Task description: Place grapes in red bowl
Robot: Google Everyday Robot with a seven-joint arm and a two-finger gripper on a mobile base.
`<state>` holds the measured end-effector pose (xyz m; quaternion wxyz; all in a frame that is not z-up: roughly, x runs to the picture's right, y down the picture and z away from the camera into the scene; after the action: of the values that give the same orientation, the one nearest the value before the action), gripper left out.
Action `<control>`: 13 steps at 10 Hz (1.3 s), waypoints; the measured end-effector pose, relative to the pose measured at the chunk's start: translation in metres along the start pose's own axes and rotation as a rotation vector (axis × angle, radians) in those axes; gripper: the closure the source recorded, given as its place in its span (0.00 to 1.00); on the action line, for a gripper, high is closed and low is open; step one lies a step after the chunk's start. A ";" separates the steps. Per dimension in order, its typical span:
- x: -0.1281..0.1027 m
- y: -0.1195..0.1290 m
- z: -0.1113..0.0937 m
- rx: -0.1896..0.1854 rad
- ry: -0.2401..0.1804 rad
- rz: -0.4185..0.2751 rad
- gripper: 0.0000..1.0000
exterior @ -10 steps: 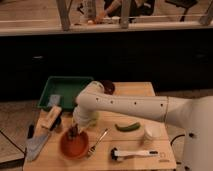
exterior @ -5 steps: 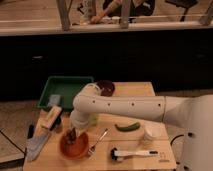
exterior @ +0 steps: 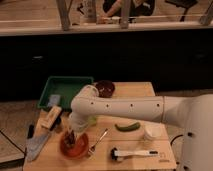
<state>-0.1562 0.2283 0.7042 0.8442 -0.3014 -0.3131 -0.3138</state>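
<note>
The red bowl (exterior: 76, 148) sits near the front left of the wooden table (exterior: 135, 92). My gripper (exterior: 71, 136) hangs from the white arm (exterior: 120, 107), pointing down into the bowl. It is opening to let go of the grapes (exterior: 70, 135), a small dark bunch just above the bowl's floor and partly hidden by the gripper.
A green tray (exterior: 67, 86) with a blue sponge (exterior: 54, 100) stands at the back left, and a maroon bowl (exterior: 105, 89) next to it. A curved green vegetable (exterior: 127, 126), a white cup (exterior: 152, 132), a fork (exterior: 98, 141), a white-handled tool (exterior: 132, 153), a knife (exterior: 37, 145) and a wooden block (exterior: 50, 118) lie around.
My gripper has moved sideways a little with the grapes and begun to open. Nothing else has moved.
</note>
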 end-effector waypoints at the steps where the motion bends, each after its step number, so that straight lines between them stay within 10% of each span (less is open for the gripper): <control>1: -0.002 0.001 0.000 -0.003 -0.001 -0.001 0.41; 4: -0.005 0.002 0.001 -0.012 -0.006 -0.007 0.20; 13: -0.004 0.000 0.003 -0.033 -0.026 -0.028 0.20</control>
<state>-0.1593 0.2317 0.7035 0.8305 -0.3151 -0.3230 -0.3265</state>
